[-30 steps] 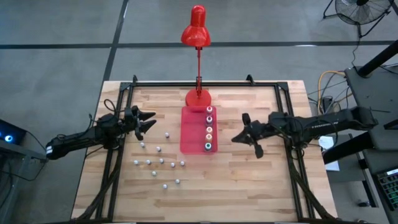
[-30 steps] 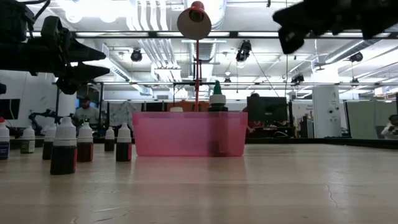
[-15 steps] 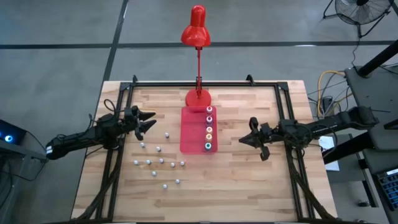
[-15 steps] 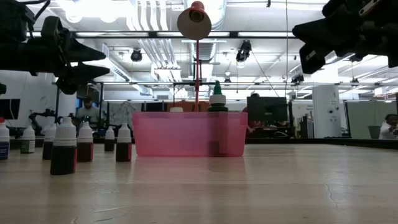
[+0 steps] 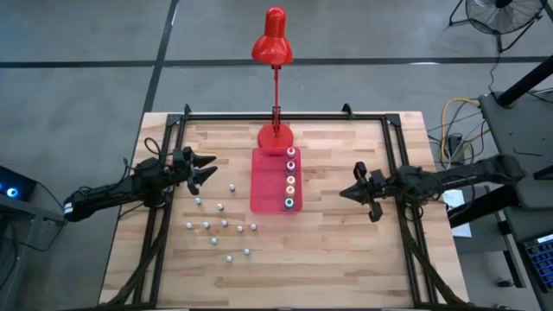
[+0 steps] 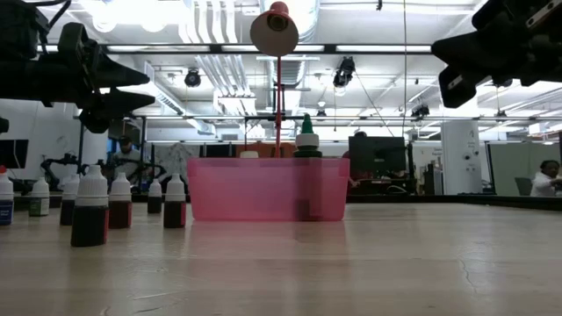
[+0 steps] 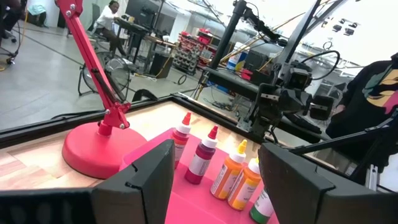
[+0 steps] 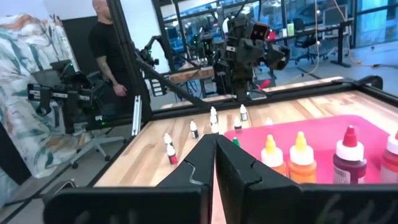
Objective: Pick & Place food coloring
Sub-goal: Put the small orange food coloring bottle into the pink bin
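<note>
Five food coloring bottles (image 5: pixel 290 177) with pink, red, orange, yellow and teal caps stand in a row in the flat red tray (image 5: pixel 266 186). Several smaller whitish-capped bottles (image 5: pixel 220 226) stand on their bases on the wood left of the tray, also seen as small bottles (image 6: pixel 90 211) in the low view. My left gripper (image 5: pixel 210 168) hovers open above the table left of the tray, facing the capped bottles (image 7: pixel 203 155). My right gripper (image 5: pixel 346 193) hovers shut to the right of the tray, its shut gripper (image 8: pixel 215 163) pointing at the tray and holding nothing.
A red desk lamp stands with its base (image 5: pixel 275 136) just behind the tray and its head (image 5: pixel 273 39) beyond the far edge. Black frame rails (image 5: pixel 285 116) run along the table's sides. Bare wood (image 5: pixel 346 250) lies right of and in front of the tray.
My right gripper has drawn back from the tray toward the table's right edge and sunk a little, staying shut. My left gripper and all the bottles have kept still.
</note>
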### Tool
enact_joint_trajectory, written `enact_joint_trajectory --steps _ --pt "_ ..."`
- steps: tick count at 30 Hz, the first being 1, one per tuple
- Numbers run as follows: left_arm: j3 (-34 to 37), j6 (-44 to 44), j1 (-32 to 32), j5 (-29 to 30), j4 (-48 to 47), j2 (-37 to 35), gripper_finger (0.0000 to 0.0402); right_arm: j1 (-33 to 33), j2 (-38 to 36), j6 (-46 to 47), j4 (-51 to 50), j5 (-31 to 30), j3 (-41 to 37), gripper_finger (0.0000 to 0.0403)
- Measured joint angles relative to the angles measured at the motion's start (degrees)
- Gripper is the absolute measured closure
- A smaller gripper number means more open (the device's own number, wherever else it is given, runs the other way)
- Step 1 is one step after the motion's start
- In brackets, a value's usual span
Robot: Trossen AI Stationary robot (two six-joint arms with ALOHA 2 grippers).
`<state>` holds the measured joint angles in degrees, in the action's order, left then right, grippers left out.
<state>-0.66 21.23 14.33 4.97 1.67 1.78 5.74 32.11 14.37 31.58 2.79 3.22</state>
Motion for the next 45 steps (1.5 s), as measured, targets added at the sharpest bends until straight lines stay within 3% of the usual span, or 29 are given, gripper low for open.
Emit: enact_joint_trajectory --steps 11,31,45 --pt "0.01 0.01 0.01 0.01 0.0 -0.01 0.0197 -0.02 -11.52 -1.05 -12.24 -3.86 -0.08 0.0394" --pt "0.0 0.0 0.0 -0.01 0.0 0.0 0.0197 -0.13 -30.67 2.43 -31.22 -25.4 -1.64 0.0394" --pt "0.01 0.01 0.01 -0.01 0.0 -0.01 0.0197 -0.17 -32.15 -0.11 -29.55 -36.12 -1.95 0.0394"
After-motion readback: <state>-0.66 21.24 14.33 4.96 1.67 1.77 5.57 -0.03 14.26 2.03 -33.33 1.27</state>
